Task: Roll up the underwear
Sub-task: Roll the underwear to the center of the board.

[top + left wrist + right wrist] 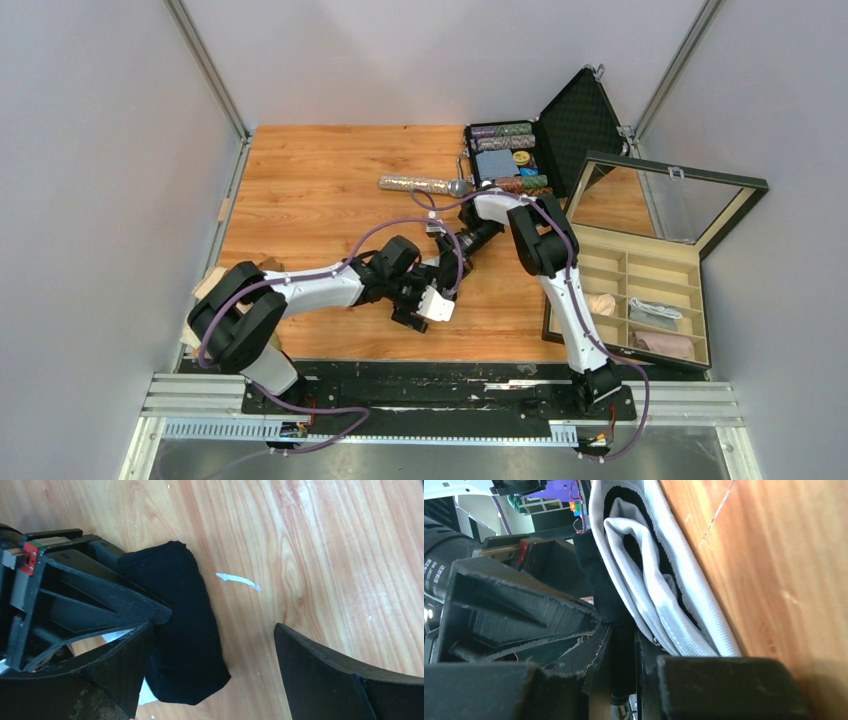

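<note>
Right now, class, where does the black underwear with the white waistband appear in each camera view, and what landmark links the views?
Top external: underwear just below centre, mostly its white part showing.
Left wrist: left of centre, a black roll lying on the wood.
Right wrist: upper centre, white ribbed band, pinched by the right fingers.
Shared landmark: the wooden table, its grain visible in all three views.

The underwear (186, 630) is black with a ribbed white-grey waistband (659, 595). The tabletop (320, 180) shows orange-brown wood grain. Toward its 12 o'clock, a glittery silver microphone (418, 184); at 4 o'clock, a black-framed box (645, 243) lined tan.
</note>
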{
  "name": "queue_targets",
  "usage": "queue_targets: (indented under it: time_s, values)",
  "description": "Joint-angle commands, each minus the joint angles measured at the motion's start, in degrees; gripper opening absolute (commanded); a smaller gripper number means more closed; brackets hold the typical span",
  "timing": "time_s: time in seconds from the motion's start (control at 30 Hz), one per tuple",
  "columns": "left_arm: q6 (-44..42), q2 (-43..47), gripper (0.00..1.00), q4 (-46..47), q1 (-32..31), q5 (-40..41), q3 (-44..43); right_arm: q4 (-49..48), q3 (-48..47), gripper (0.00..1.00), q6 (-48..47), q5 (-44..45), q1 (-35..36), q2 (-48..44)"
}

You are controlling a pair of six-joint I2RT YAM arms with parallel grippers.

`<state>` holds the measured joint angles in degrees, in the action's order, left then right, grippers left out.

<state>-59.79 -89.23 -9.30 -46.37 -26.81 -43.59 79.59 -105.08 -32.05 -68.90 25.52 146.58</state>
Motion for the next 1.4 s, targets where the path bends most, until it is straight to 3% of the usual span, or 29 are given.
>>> queue_targets:
  time_s: [0.0, 0.13, 0.27, 0.47, 0.6, 0.8, 1.17, 1.37]
  values:
    - [-7.5, -2.2, 0.99, 2.4, -2.9, 8.0, 1.0, -4.6, 2.1, 0.02, 0.6, 4.9, -0.6, 6.7]
    - [-9.4, -4.0, 0.99, 4.8, -3.8, 10.8, 2.0, -4.5, 2.2, 0.02, 0.5, 4.7, -0.7, 6.7]
    - [-4.4, -6.1, 1.0, 8.1, -4.6, 13.3, 0.7, -4.3, 2.2, 0.03, 0.6, 4.4, -0.7, 6.8]
    - [4.0, -2.3, 1.0, 6.9, -4.1, 9.0, 0.8, -3.7, 2.0, 0.04, 0.3, 4.4, -0.7, 6.9]
    - [10.1, 5.8, 1.0, 7.3, 0.6, 3.4, 1.8, -3.7, 1.9, 0.04, 0.5, 4.6, -0.7, 7.1]
    - [9.7, 6.2, 0.99, -0.5, 1.9, -2.1, -1.0, -3.5, 0.8, 0.03, 1.8, 5.3, -0.7, 8.3]
    - [3.7, -0.4, 0.63, -3.3, 1.9, -0.5, -5.2, -4.0, 1.1, 0.03, 2.1, 5.0, -0.7, 8.0]
    - [4.6, -4.0, 0.58, -4.0, 1.8, 2.4, -8.2, -3.7, 0.9, 0.03, 2.0, 4.9, -0.7, 8.2]
